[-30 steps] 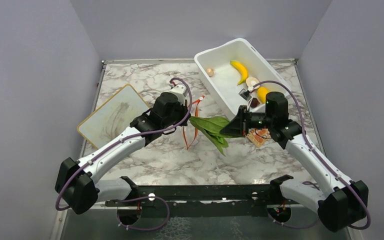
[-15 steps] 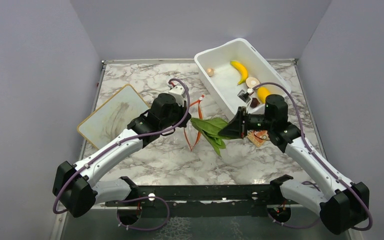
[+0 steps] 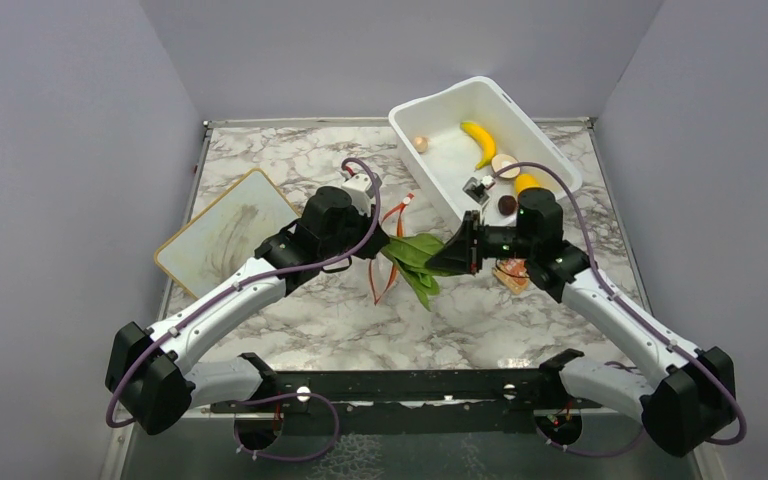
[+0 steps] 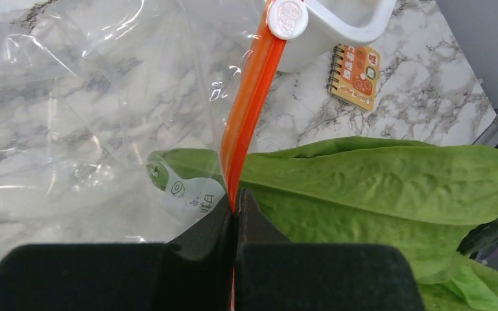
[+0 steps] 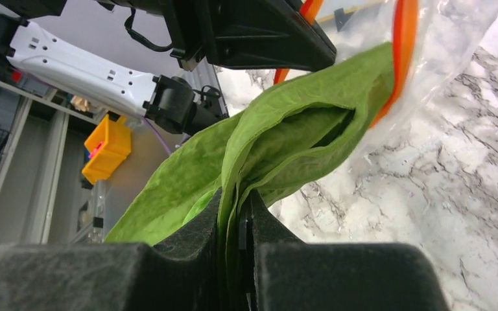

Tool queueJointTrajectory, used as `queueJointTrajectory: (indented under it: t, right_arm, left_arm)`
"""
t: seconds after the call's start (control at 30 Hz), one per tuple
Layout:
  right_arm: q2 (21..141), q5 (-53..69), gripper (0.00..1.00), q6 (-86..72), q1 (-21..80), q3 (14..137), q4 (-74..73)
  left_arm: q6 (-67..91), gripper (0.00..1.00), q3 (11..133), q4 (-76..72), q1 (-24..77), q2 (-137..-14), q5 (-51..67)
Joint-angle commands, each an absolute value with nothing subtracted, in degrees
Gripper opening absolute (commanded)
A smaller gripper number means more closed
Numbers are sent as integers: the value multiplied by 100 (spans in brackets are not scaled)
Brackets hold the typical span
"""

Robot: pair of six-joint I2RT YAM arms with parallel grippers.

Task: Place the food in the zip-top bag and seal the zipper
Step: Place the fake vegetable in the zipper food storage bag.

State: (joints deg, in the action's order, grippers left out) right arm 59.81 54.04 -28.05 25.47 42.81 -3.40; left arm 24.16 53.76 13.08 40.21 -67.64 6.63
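My left gripper (image 4: 235,202) is shut on the red-orange zipper (image 4: 249,97) of the clear zip-top bag (image 4: 97,110) and holds its mouth up above the table (image 3: 290,160). My right gripper (image 5: 237,197) is shut on the green leafy vegetable (image 5: 285,136), whose tip reaches into the bag's mouth (image 3: 412,252). The banana (image 3: 479,141), the yellow oval fruit (image 3: 526,183) and small beige-brown pieces (image 3: 505,163) lie in the white tub (image 3: 430,100) at the back right.
A small orange patterned notebook (image 3: 513,272) lies under my right arm, also in the left wrist view (image 4: 356,76). A white cutting board (image 3: 225,230) lies at the left. A white slider tab (image 4: 287,17) sits on the zipper.
My right gripper has moved left with the leafy vegetable, pushing its tip toward and into the bag's mouth. The left gripper has kept hold of the zipper.
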Motion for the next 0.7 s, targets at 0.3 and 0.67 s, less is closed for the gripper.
queueJointTrajectory:
  t: [0.3, 0.67]
  right_arm:
    - [6422, 3331, 1, -1572, 3379, 4850, -437]
    - [6150, 1019, 1, -1315, 3384, 4862, -1268]
  left_arm:
    - [2560, 0, 5470, 1312, 4017, -6571, 1416]
    - [1940, 0, 5507, 1886, 4017, -6143, 1205]
